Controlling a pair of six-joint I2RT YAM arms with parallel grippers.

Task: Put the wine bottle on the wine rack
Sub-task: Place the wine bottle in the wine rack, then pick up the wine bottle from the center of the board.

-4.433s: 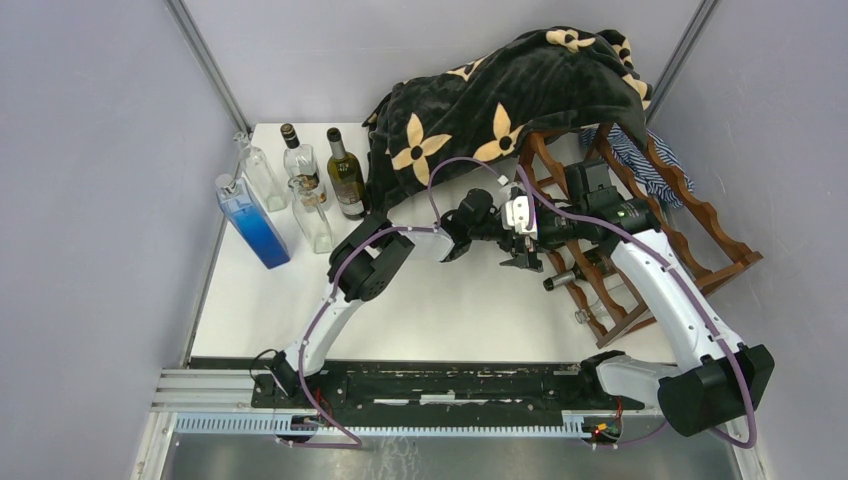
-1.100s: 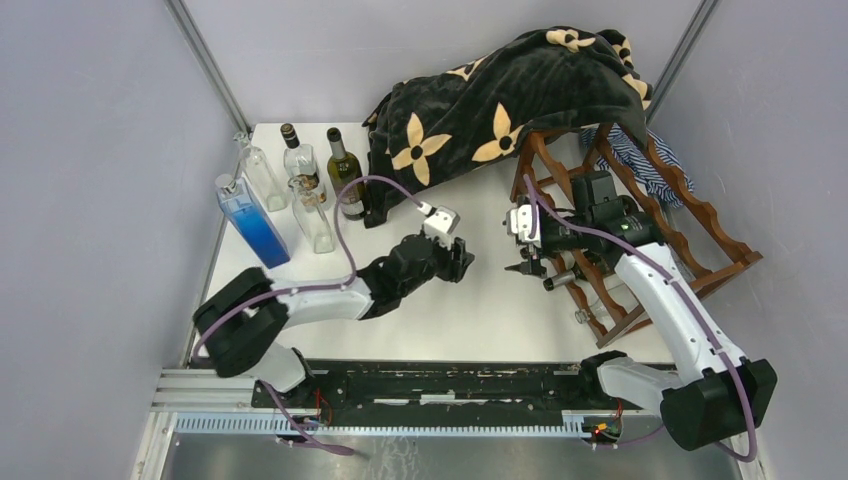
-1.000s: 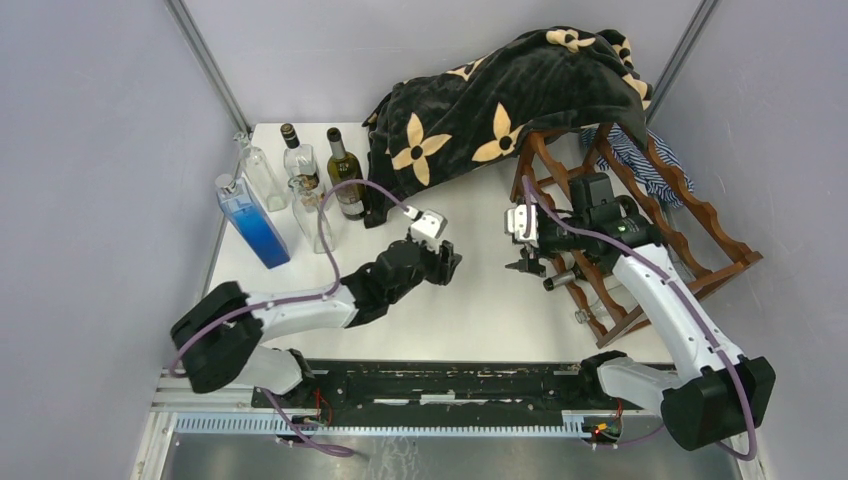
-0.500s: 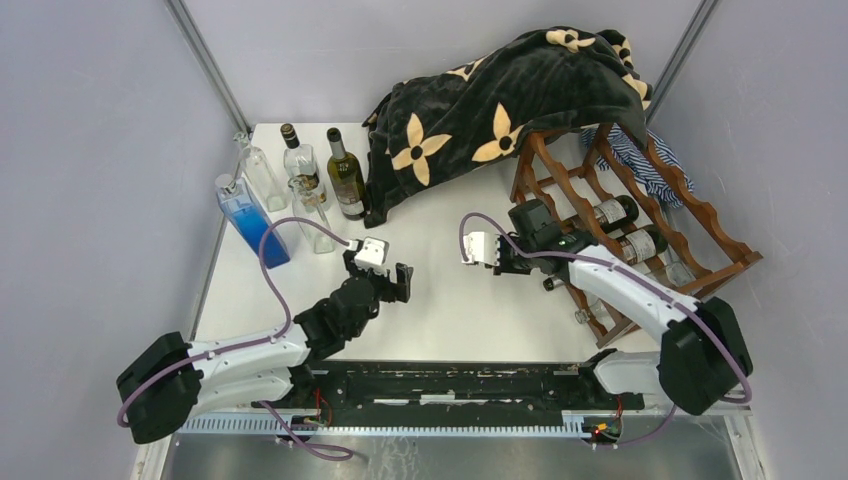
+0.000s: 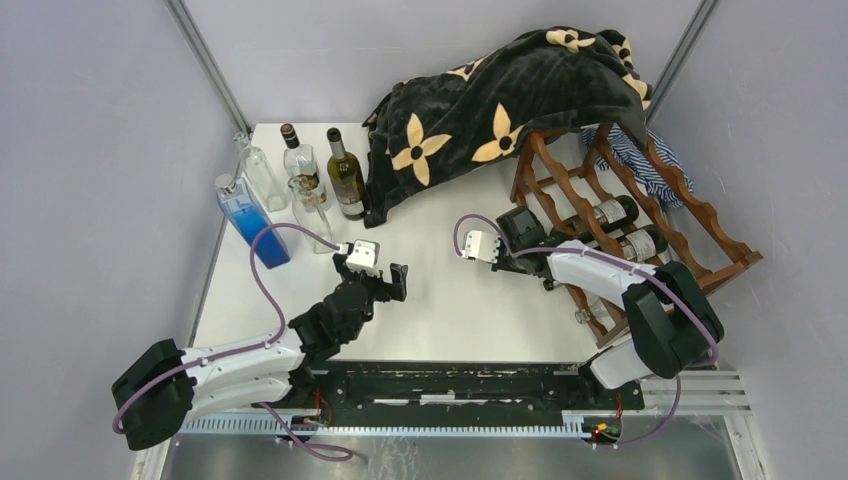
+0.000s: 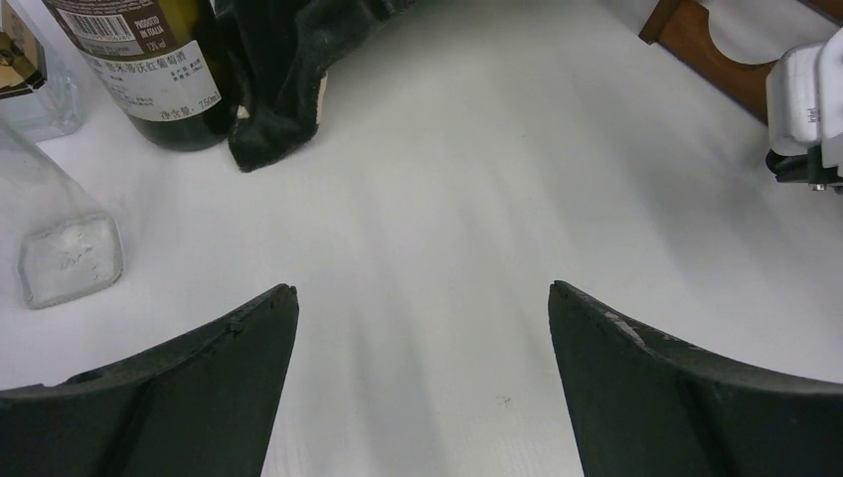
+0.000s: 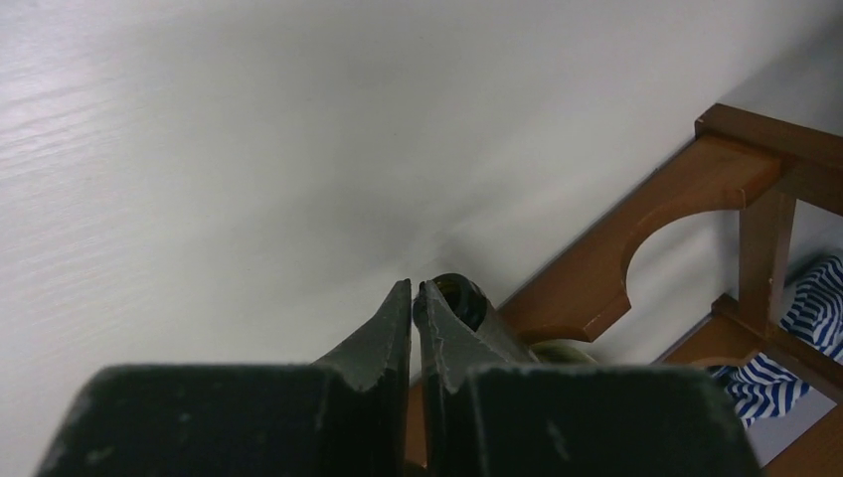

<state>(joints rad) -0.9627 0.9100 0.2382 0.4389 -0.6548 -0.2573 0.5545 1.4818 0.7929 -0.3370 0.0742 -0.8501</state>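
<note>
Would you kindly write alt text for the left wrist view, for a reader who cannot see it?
The left gripper hangs open above the white table. A labelled dark green glass wine bottle, a clear glass bottle and a black blanket corner are at left.

Closed tool [image 7: 413,290] near wine rack [image 7: 582,288] rail

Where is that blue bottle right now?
In the overhead view, the blue bottle stands near the left edge of the table, just left of a clear glass bottle.
</note>
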